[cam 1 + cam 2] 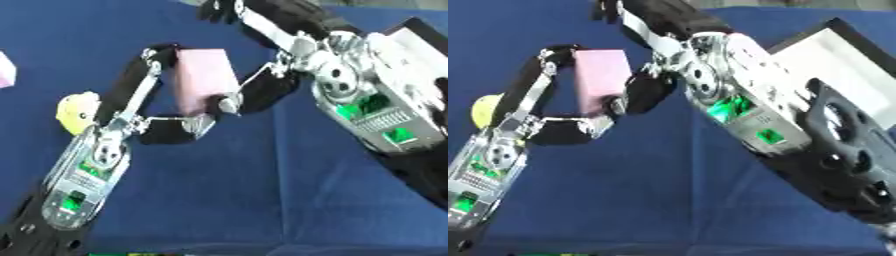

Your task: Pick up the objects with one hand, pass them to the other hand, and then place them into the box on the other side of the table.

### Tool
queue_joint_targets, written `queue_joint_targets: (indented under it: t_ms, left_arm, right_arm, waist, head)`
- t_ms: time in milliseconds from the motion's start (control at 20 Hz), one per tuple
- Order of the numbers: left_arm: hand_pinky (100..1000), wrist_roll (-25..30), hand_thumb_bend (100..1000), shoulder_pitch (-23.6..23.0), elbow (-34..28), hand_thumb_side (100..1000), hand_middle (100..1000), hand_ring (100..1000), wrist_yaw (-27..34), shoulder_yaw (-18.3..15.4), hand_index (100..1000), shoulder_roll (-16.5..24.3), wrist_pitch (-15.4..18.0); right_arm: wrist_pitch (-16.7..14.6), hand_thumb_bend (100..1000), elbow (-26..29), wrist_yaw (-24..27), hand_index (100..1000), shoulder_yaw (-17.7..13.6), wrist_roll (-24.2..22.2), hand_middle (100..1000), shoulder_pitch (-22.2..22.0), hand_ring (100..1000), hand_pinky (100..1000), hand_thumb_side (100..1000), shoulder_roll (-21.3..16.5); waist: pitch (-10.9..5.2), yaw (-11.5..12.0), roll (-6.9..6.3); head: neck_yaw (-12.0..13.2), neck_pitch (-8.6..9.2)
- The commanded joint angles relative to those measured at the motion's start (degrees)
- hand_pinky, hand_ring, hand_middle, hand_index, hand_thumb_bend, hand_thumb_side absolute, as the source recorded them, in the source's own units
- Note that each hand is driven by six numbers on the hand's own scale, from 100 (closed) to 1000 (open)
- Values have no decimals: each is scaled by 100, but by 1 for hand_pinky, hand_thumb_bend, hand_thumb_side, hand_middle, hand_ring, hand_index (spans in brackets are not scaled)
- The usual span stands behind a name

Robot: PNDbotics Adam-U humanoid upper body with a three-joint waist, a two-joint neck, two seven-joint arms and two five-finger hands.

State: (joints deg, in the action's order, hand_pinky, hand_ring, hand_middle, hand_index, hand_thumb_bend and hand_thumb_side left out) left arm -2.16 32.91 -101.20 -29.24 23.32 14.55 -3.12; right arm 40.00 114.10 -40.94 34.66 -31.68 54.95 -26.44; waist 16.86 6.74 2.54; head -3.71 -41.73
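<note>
- Pink and box-shaped, the block point(202, 80) is our landmark; we see it raised above the blue tabletop point(262, 190), tilted slightly, its long side running up and down.
- We see the left hand point(144, 112) coming in from the lower left of the block, grasping it: one finger arches over the block's upper left corner, and the thumb point(197, 124) presses the block's lower edge.
- We see the right hand point(289, 65) reaching in from the right of the block; a dark fingertip point(229, 104) touches the block's lower right corner, just beside the left thumb. Whether the right fingers close round the block we cannot tell; other dark fingers of that hand point away past the block's upper right.
- Left of the block, and lower, we see a small yellow object point(77, 111) lying on the tabletop, partly hidden behind the left wrist; its shape we cannot make out.
- Far to the left of the block, at the picture's edge, we see part of another pale pink object point(5, 70) on the tabletop.
- To the right of the block, behind the right forearm, we see a box point(833, 55) with a dark rim and a pale inside in the right eye view.
</note>
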Motion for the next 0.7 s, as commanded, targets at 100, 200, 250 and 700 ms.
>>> queue_joint_targets:
  t_ms: [100,200,250,700]
  left_arm:
    - [757,-27,100,108,-188,298,560,557,-7,11,587,-18,49]
    - [757,-53,100,114,-211,297,559,556,4,19,586,-17,72]
    - [756,-66,100,116,-225,298,558,555,15,24,586,-17,89]
    - [756,-168,100,148,-351,299,551,552,166,60,582,-6,291]
  right_arm:
    - [662,549,49,-99,843,-79,-721,774,66,827,791,100,-134]
    - [661,546,49,-72,837,-61,-759,767,57,826,792,100,-131]
    - [660,544,49,-46,833,-48,-784,765,52,825,791,103,-128]
    - [770,532,49,143,828,29,-883,767,29,826,792,110,-127]
  waist:
    - [-115,3,-22]
    - [-114,8,-17]
    - [-113,12,-13]
    - [-105,29,9]
  head:
    - [-32,15]
    - [-33,16]
    - [-32,14]
    - [-24,19]
